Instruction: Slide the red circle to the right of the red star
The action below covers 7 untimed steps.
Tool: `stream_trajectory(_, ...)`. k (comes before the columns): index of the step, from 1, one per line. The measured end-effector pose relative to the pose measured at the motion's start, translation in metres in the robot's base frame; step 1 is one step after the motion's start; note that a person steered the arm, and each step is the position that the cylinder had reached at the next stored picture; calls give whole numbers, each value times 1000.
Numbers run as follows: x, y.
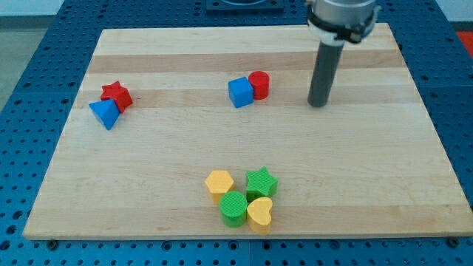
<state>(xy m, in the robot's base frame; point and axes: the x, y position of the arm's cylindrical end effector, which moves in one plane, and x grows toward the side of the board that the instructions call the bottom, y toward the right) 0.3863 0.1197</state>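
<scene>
Arm end enters from the view's top: pale grey-silver cylindrical collar with a darker band and a small dark notch at its lower rim. Below it, a straight dark grey rod [324, 70], smooth, round, matte, slightly lighter highlight down one side; my tip [318, 104] flat-ended.

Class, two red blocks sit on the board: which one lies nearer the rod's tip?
The red circle, touching the blue cube near the board's middle, is nearer my tip, which stands to its right. The red star sits far off at the view's left.
</scene>
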Motion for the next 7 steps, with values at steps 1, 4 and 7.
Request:
stream_trajectory(1,-18,-6)
stream_trajectory(4,-23,-52)
stream_trajectory(7,-23,-123)
